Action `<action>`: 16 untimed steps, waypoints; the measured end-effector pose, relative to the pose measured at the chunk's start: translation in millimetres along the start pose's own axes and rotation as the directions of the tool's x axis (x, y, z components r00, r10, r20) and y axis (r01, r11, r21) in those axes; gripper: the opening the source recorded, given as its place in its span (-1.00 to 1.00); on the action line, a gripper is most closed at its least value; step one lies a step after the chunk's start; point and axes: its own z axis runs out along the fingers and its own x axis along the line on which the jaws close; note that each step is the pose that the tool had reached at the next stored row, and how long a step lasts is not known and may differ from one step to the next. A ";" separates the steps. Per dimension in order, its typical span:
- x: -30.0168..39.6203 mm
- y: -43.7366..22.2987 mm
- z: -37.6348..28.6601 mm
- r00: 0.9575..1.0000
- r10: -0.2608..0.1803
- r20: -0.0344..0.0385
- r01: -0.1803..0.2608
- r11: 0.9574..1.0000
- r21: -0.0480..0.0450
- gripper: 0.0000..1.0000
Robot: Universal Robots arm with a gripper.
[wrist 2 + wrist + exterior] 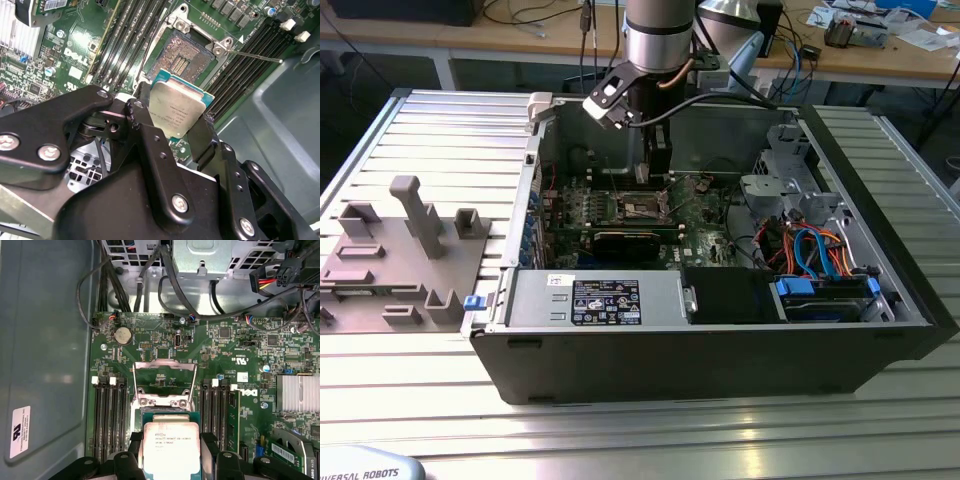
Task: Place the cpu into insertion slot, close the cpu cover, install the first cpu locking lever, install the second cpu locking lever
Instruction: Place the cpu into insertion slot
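Black fingers (pixel 148 137) of the gripper (pixel 172 117) are clamping the cpu (pixel 178 106) by its edges in the second wrist view, near the uncovered insertion slot (pixel 187 55). First wrist view: the cpu cover (pixel 165 366) is standing raised open. Exterior view: the gripper is hanging inside the computer case (pixel 720 365).

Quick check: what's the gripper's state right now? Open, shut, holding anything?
Gripper: shut on the chip, held by its edges and not yet seated in the open socket.
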 end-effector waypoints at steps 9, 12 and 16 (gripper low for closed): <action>0.0 -0.2 2.3 1.000 0.000 0.000 0.000 1.000 0.000 0.08; 0.0 -0.2 3.1 1.000 0.000 0.000 0.000 1.000 0.000 0.08; 0.0 -0.3 4.1 1.000 0.000 0.000 0.000 1.000 0.000 0.08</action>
